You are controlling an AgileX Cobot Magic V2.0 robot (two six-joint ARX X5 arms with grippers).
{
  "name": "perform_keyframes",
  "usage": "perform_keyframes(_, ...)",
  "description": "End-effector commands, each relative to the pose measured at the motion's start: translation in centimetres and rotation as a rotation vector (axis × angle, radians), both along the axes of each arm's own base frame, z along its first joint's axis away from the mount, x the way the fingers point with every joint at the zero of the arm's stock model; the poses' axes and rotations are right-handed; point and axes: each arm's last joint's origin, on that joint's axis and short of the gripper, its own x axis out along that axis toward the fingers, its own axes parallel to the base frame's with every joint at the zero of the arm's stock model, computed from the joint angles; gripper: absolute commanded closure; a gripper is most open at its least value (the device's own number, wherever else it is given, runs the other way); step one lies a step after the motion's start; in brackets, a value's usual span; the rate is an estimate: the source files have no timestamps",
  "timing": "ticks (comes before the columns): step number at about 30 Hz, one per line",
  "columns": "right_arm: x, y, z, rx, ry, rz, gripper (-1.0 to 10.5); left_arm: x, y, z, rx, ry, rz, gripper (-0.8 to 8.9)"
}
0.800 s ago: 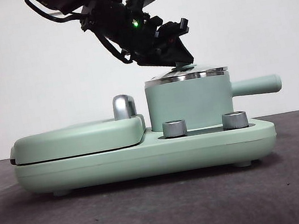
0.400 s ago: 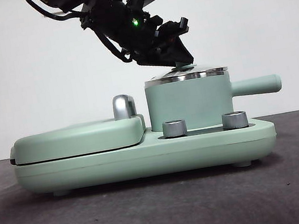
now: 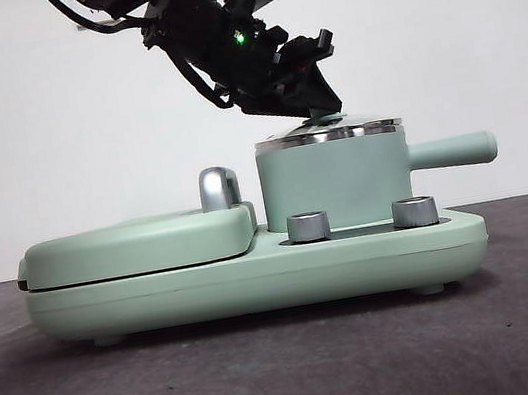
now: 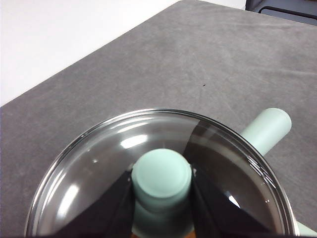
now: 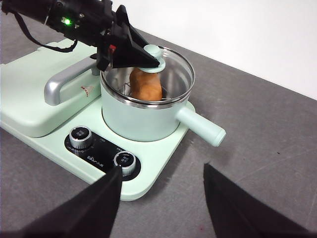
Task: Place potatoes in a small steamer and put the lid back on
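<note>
Potatoes here means one large oval orange-brown potato (image 5: 145, 85) with rough skin, and it is standing upright inside the small steamer (image 5: 141, 115), a mint-green cylindrical pot with a steel rim and a straight mint-green side handle. The round clear glass lid (image 4: 99, 168) with a shiny metal rim is sitting on that rim, and the potato is showing through the glass in the right wrist view.

The left tool (image 4: 162, 206) is reaching down over the pot from the griddle side, and its two black jaws are pressing against both sides of the lid's small mint-green knob (image 4: 162, 177), gripping it. In the front view the same dark tool is tilting down onto the knob at the top of the pot.

The right tool (image 5: 161, 201) is hanging above the grey worktop (image 5: 257, 148) in front of the appliance, well apart from the pot, with its jaws spread wide and nothing between them.

The pot is resting on a mint-green base unit (image 5: 153, 171) with two silver knobs (image 5: 79, 136) set in a black panel; small white lettering is printed there but is too small to read. A red mark beside the silver griddle handle (image 5: 64, 82) is likewise unreadable.
</note>
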Motion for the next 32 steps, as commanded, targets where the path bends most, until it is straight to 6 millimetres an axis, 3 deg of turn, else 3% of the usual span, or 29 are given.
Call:
perform_keyframes(1,0.1,0.1,0.1,-0.002,-0.010,0.005,6.9,0.1,-0.9,-0.1,0.009,-0.008,-0.016,8.05)
perform_keyframes(27,0.1,0.1,0.1,-0.002,-0.009,0.005,6.9,0.1,-0.6,1.0,0.002,0.036,-0.005,8.04)
perform_keyframes(32,0.1,0.1,0.1,-0.001,-0.009,0.005,6.9,0.1,-0.6,1.0,0.002,0.036,-0.004,6.33)
